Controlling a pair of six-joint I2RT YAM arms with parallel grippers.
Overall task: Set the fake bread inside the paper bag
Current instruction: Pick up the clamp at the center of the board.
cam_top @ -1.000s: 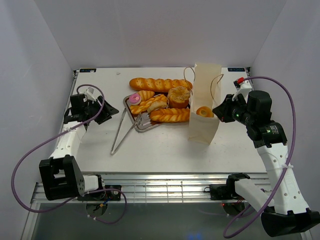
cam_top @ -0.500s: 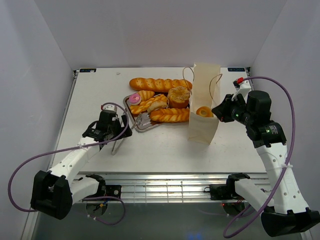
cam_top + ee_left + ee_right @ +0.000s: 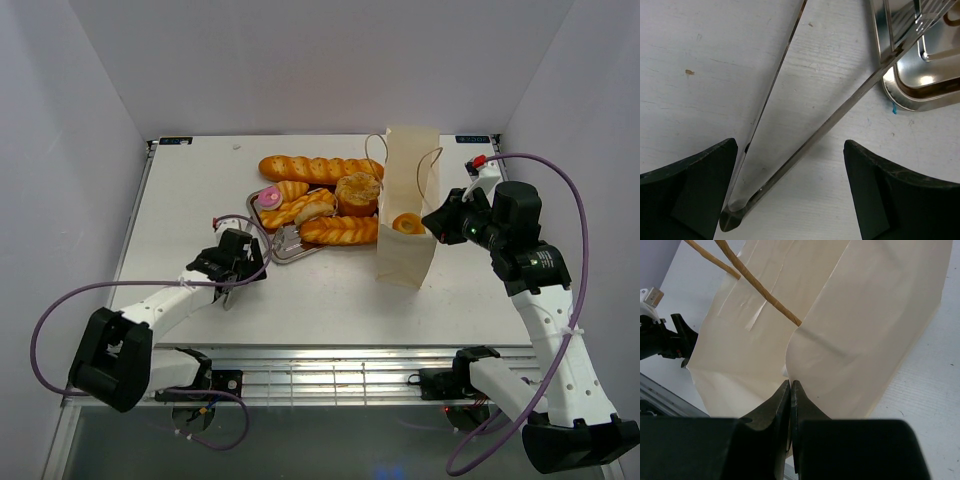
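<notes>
The fake bread lies on and beside a silver tray: a long baguette, a round bun, a twisted loaf and a pink-iced donut. One ring donut shows inside the paper bag, which stands upright and open to the right of the tray. My right gripper is shut on the bag's right rim. My left gripper is open and low over the table, its fingers on either side of the joined end of the metal tongs.
The tongs lie on the table, running from the tray's front corner towards the near left. The bag's string handles stick up at its rim. White walls close in the table on three sides.
My left arm has come down over the joined end of the tongs. The right arm and the bag have not moved.
</notes>
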